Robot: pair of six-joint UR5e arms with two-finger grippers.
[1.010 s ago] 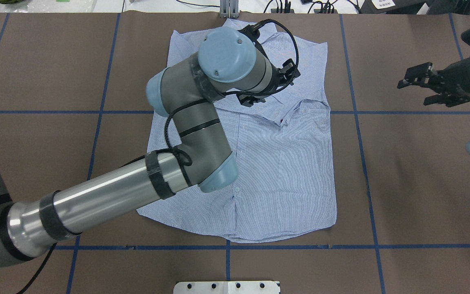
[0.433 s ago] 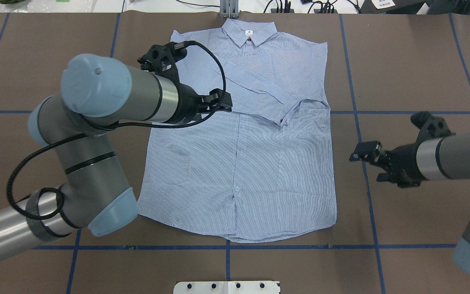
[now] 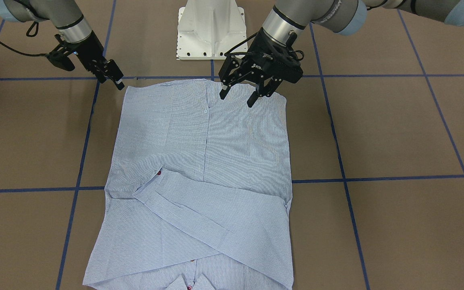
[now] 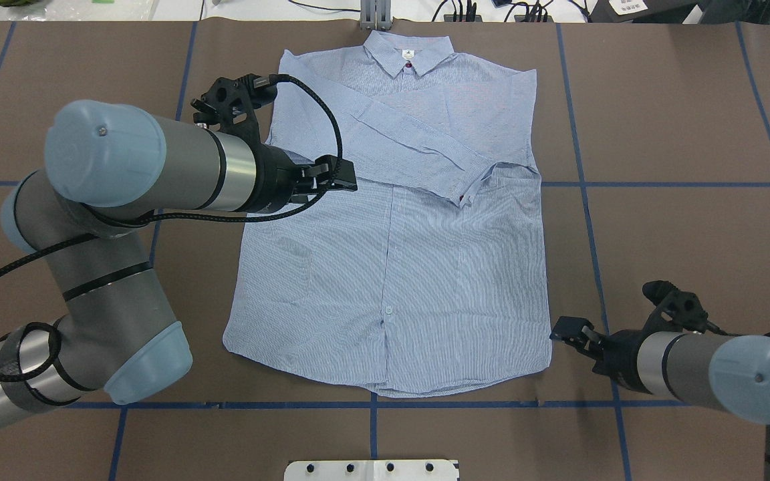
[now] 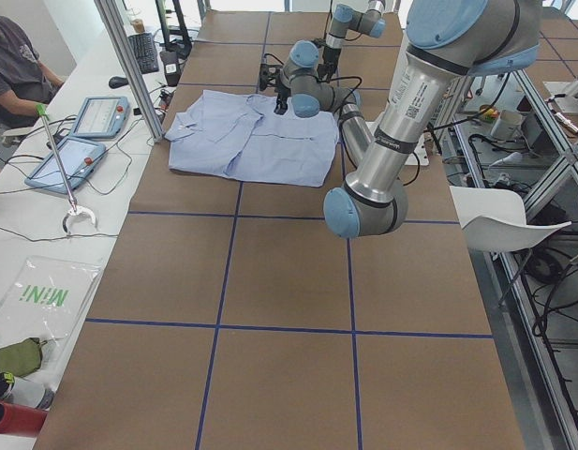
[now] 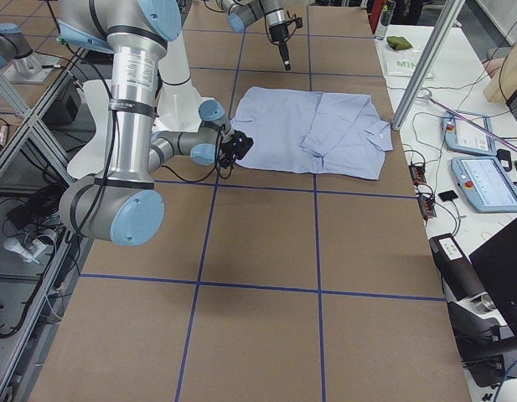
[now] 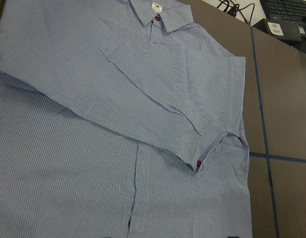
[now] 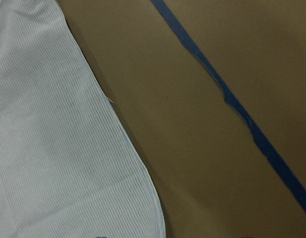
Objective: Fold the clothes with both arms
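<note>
The light-blue striped shirt (image 4: pixel 425 280) lies flat, front up, on the brown table, with its collar (image 4: pixel 408 53) at the far edge. A sleeve is folded across the chest, its cuff (image 4: pixel 465 194) at the right. My left gripper (image 4: pixel 341 180) hovers open and empty above the shirt's left chest; its spread fingers show in the front view (image 3: pixel 237 98). My right gripper (image 4: pixel 569 332) is low at the table, just right of the shirt's near right hem corner (image 4: pixel 545 357), and looks open and empty. The right wrist view shows that hem edge (image 8: pixel 118 148) on bare table.
The white pedestal base (image 4: pixel 371 469) sits at the near table edge. Blue tape lines (image 4: pixel 599 280) grid the brown surface. A metal post (image 4: pixel 373 13) and cables stand beyond the collar. Tablets (image 6: pixel 484 180) lie on the operators' side.
My left arm has drawn back leftward from over the folded sleeve. My right gripper has swung from the far right down to the shirt's near right hem corner.
</note>
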